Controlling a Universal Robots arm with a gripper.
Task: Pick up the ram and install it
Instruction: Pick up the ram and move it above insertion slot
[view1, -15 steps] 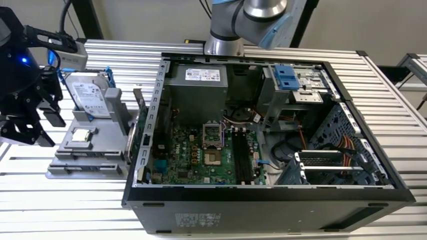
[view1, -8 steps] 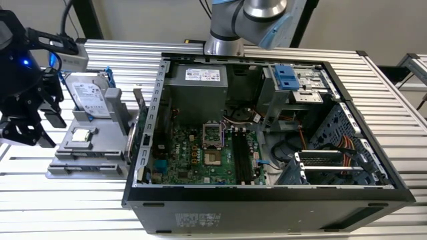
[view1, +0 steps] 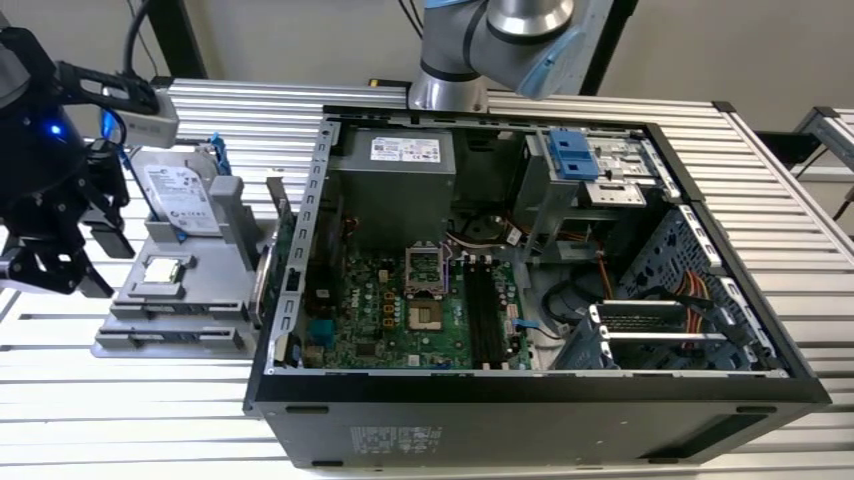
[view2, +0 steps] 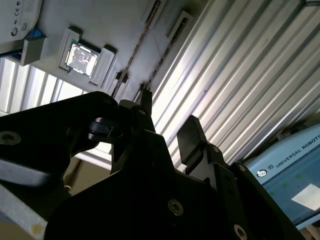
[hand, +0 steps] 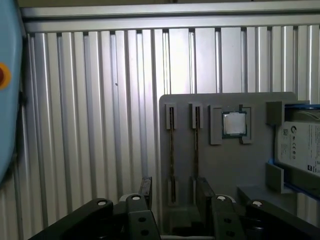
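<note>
Gripper (view1: 91, 255) open, fingers (hand: 146, 189) spread, nothing between them; we see that in both wrist views. By our read the task is at its start. The ram (hand: 171, 150) is not picked up. It stands on edge in a slot of the grey holder (hand: 220, 170), with a second similar strip in the next slot. A CPU chip (hand: 234, 123) and a hard drive (hand: 302, 145) sit on the same holder. The holder rests on the ribbed worktop (view1: 134, 420), just beside the open computer case (view1: 534, 410), on the exterior view's left. The long black motherboard slots (view1: 483, 312) look empty to us, so both pick and install are left.

Pose: the arm (view1: 461, 60) rises behind the case. Its wrist reaches to the exterior view's left, off the case, and hangs over the holder with the gripper facing down at it. In the first wrist view the ram's slot runs into the gap between the fingers. We judge the gripper lined up over the ram but apart from it, no contact. We cannot tell its height above the holder.
</note>
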